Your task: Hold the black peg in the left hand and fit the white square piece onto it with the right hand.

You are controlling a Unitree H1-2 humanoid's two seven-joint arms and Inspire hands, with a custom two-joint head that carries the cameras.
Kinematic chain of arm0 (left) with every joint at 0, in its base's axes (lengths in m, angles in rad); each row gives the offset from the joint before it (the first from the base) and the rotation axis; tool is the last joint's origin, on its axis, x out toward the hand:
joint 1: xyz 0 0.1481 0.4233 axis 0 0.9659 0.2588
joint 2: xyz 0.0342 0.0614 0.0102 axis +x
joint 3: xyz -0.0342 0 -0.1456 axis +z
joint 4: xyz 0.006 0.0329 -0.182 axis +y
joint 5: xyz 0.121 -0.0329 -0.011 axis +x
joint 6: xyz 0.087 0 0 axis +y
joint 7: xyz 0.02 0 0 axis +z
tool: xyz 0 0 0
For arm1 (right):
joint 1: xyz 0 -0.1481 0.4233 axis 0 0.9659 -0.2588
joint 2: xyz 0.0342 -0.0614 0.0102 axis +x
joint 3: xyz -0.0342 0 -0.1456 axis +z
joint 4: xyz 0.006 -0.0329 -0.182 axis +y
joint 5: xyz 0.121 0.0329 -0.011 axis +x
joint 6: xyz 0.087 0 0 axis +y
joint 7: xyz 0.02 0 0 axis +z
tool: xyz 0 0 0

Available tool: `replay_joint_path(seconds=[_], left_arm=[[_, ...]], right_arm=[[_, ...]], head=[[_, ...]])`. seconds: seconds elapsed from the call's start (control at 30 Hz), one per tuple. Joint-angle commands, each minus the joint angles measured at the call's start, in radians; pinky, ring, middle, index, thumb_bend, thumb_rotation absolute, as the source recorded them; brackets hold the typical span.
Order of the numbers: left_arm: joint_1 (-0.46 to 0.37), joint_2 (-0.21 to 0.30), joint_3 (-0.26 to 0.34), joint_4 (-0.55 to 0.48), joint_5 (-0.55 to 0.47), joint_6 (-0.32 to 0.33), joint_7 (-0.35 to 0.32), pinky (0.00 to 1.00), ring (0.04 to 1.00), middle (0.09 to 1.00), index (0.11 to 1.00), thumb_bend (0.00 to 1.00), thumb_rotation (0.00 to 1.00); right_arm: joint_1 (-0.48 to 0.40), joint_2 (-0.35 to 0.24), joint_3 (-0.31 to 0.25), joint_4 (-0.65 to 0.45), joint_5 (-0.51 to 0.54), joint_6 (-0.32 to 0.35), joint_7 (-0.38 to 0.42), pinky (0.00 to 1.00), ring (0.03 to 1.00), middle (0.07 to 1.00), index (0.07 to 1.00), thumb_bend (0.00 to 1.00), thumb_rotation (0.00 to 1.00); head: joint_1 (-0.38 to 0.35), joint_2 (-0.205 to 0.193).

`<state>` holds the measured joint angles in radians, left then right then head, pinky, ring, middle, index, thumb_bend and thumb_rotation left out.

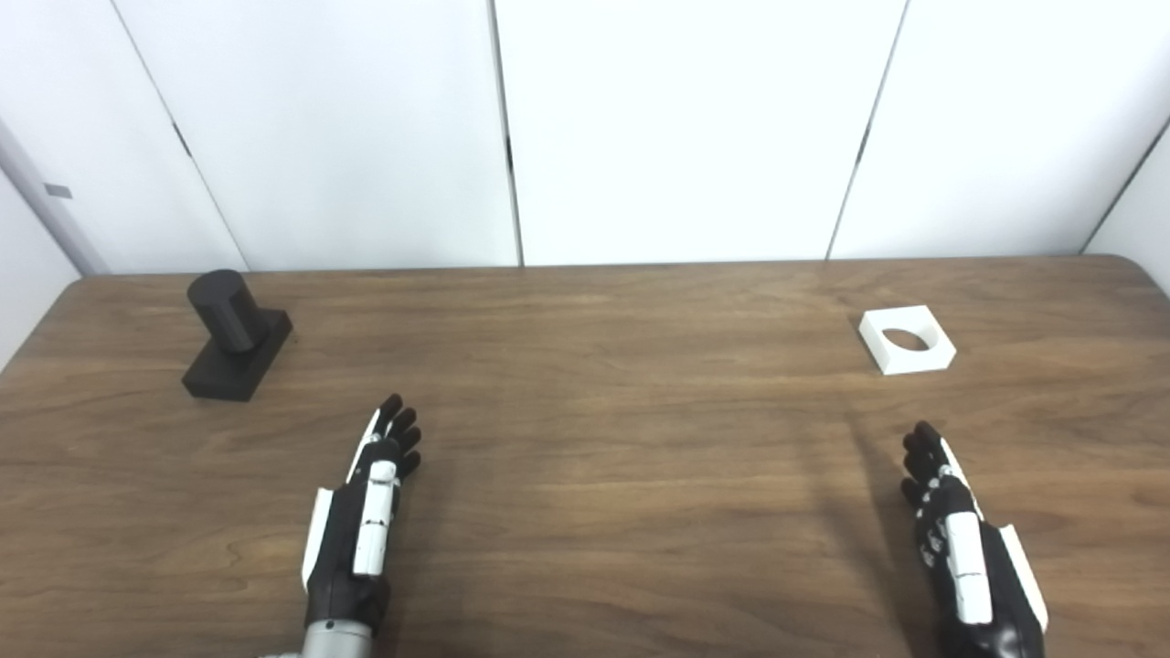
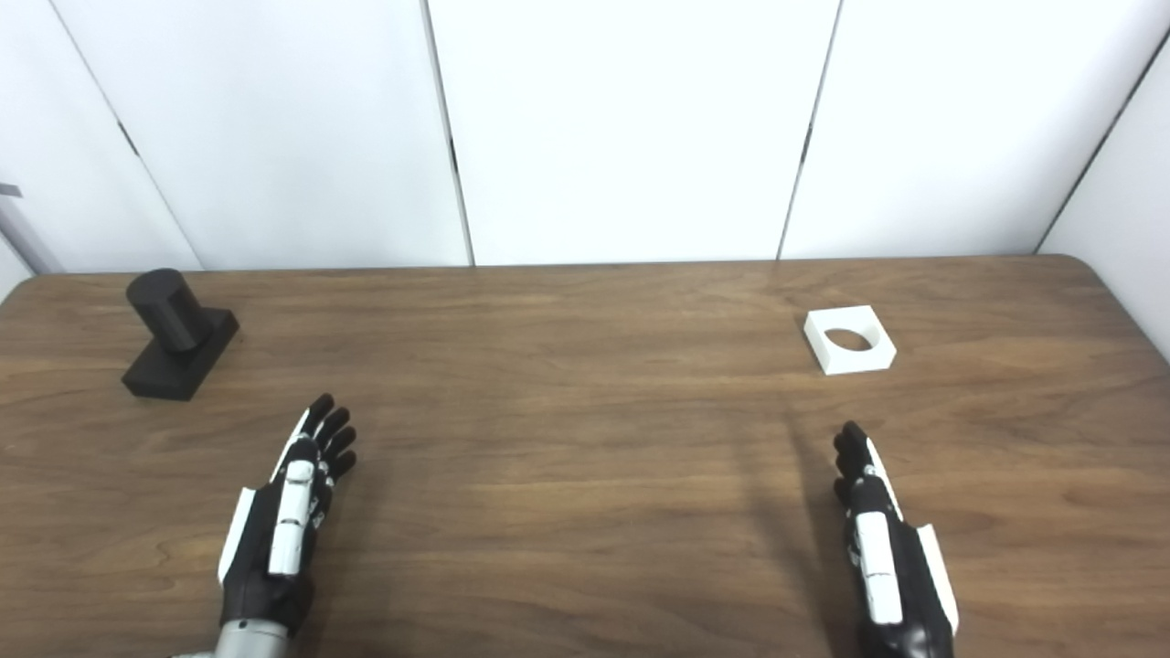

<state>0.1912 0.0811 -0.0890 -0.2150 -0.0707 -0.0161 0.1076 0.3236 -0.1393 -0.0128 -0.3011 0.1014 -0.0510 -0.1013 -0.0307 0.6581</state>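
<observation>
The black peg (image 1: 236,334), a round post on a flat black base, stands on the wooden table (image 1: 585,429) at the far left. A white square piece (image 1: 907,340) with a round hole lies flat at the far right. My left hand (image 1: 364,516) hovers near the front left, fingers stretched out and holding nothing, well short of the peg. On the front right, my right hand (image 1: 964,544) is also open and empty, a hand's length nearer me than the white piece.
White wall panels (image 1: 676,128) stand just behind the table's far edge. The table's rounded right corner (image 1: 1143,270) is near the white piece. Bare wood lies between the two hands.
</observation>
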Motion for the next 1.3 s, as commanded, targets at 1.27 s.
replay_joint_path(seconds=[1.27], left_arm=[[0.013, -0.119, -0.103, 0.141, 0.110, -0.150, 0.082, 0.90, 0.932, 0.941, 0.947, 0.42, 0.98]], right_arm=[[-0.036, 0.002, -0.071, 0.157, 0.079, -0.150, 0.090, 1.00, 1.000, 0.988, 0.980, 0.73, 1.00]], head=[[0.303, -0.198]])
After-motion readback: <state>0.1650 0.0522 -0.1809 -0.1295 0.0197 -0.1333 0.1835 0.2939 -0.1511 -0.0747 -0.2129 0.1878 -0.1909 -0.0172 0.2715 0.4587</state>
